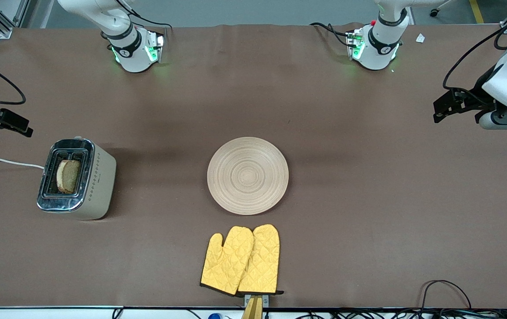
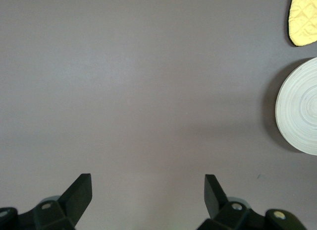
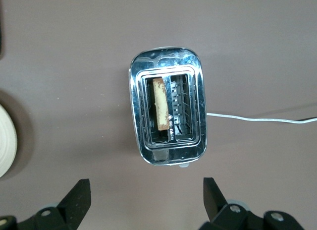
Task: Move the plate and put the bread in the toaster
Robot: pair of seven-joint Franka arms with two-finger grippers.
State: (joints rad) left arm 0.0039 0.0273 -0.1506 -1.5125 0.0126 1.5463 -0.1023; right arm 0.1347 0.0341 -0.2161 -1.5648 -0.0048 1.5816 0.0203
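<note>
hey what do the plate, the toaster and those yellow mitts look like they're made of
Plate: probably wood, matte, light beige with concentric ring grain. Toaster: mirror-shiny top, likely chromed metal; cream sides could be plastic or painted metal. Yellow mitts: quilted fabric, diamond stitching, dark trim.

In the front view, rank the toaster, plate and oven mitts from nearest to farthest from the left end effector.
From the left end effector, open at its own end of the table:
1. plate, mid-table.
2. oven mitts, nearer the front camera than the plate.
3. toaster, at the right arm's end, holding the bread.
</note>
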